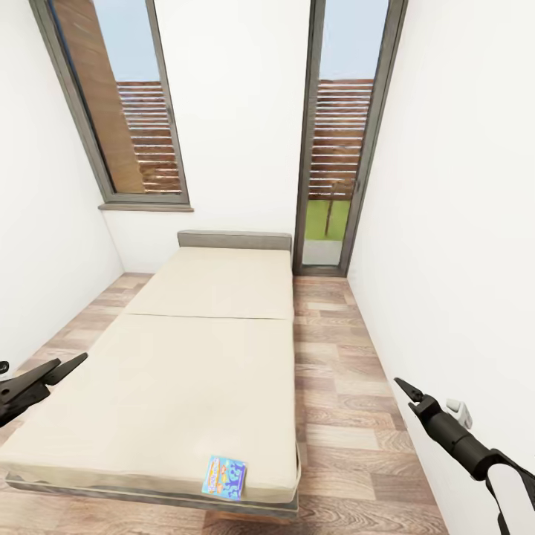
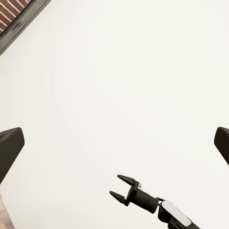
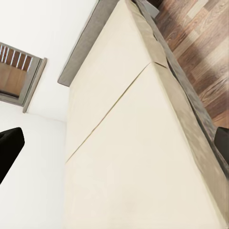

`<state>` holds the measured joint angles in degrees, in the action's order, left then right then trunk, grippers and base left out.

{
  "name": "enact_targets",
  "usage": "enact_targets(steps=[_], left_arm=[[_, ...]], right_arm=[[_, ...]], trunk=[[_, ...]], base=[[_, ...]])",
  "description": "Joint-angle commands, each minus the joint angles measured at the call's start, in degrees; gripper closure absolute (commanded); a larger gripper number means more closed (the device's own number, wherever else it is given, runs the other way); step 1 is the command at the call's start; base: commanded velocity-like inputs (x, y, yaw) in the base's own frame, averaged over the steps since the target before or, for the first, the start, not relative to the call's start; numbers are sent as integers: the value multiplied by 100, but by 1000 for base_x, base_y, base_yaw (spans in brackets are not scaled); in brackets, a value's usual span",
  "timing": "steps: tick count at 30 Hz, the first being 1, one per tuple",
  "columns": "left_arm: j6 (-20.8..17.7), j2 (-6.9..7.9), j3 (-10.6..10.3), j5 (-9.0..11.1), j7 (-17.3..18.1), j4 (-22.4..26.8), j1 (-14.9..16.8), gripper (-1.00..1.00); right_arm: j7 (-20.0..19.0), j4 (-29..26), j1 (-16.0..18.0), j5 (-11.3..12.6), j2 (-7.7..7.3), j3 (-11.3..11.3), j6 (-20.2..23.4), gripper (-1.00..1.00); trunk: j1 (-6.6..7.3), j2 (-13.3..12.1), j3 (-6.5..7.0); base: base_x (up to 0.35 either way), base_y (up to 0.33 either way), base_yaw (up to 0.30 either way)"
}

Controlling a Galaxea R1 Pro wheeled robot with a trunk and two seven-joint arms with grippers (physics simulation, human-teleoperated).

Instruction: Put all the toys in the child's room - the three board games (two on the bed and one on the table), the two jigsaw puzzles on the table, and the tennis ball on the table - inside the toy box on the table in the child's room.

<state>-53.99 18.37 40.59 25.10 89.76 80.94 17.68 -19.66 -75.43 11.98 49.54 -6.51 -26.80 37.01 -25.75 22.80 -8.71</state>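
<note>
one bed with a cream mattress spans the wood floor between white walls. one blue game box lies flat at its near edge. both grippers, left and right, hang released, jaws apart, grasping nothing.

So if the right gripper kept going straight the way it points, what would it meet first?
Probably the bed: the right gripper looks along its jaws onto the cream mattress, with nothing between. Depth is unclear.
</note>
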Motion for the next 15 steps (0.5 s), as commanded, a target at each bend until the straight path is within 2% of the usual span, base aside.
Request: enact_targets(steps=[1,11,15], left_arm=[[-60,0,0,-10,24,2,4,-100],[-58,0,2,-9,24,2,5,-100],[-58,0,2,-6,24,2,6,-100]], right_arm=[[-14,1,6,12,1,-8,40,-100],[-16,-6,6,12,3,8,35,-100],[-19,-7,6,12,3,8,35,-100]], trunk=[[-3,12,-12],[-3,12,-12],[-3,12,-12]], base=[[0,-235,3],[0,-182,1],[0,-79,0]])
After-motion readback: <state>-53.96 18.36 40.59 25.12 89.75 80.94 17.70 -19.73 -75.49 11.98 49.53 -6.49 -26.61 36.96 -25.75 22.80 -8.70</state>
